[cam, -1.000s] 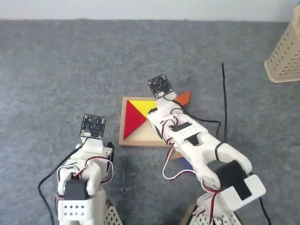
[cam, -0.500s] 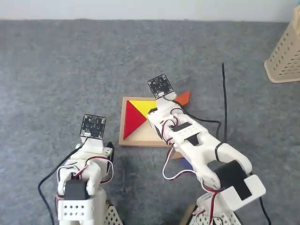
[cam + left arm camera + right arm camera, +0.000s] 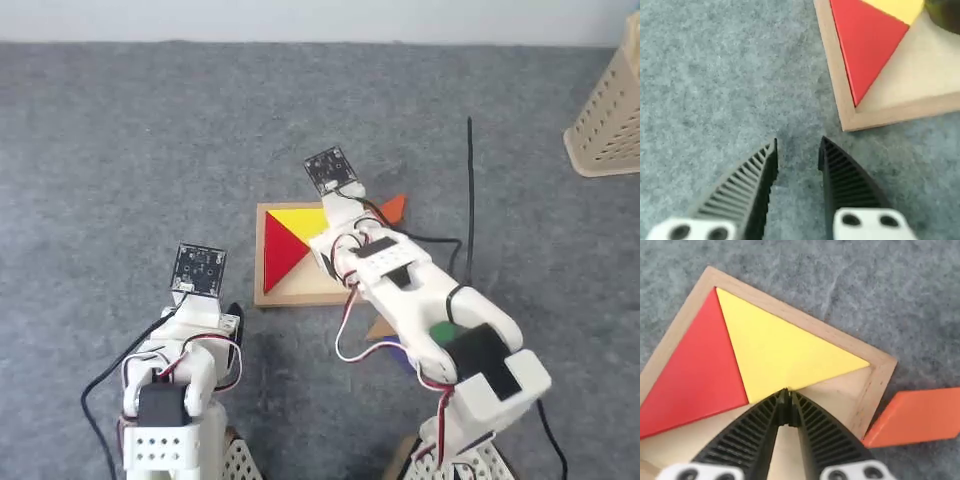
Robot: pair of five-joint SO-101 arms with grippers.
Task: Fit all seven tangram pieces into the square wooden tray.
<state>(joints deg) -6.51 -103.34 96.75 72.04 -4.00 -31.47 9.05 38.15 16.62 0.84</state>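
The square wooden tray lies mid-table and holds a red triangle with a yellow triangle beside it. In the right wrist view the yellow triangle and the red triangle fill one side of the tray. My right gripper is shut, its tips at the yellow triangle's inner point. An orange piece lies on the carpet just outside the tray corner, also at the tray's far right. My left gripper is open over bare carpet, close to the tray's near left corner.
Grey carpet covers the table. Under the right arm show a brown piece, a blue piece and something green. A black cable runs right of the tray. A beige basket stands far right.
The right arm has swung a little left and farther out over the tray. The left arm has kept still.
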